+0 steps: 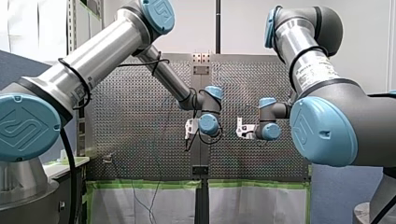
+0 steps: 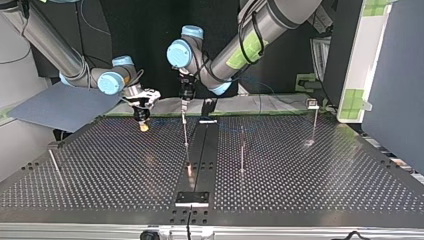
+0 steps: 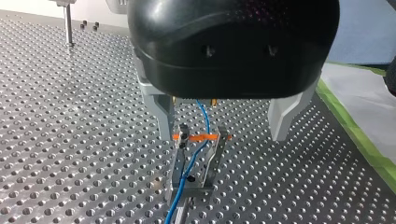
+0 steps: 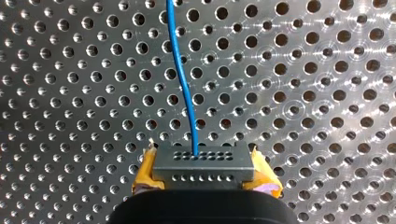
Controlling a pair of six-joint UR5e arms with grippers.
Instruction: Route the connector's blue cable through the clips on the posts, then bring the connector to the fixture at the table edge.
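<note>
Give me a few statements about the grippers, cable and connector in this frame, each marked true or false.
1. My right gripper is clamped on the grey connector. True.
2. My left gripper is shut on the blue cable. False: its fingers stand open, one on each side of the clip.
3. The blue cable passes through the clip under my left gripper. True.
4. The connector sits in the fixture at the table edge. False: it is in my right gripper, at the opposite side of the table from the fixture.
</note>
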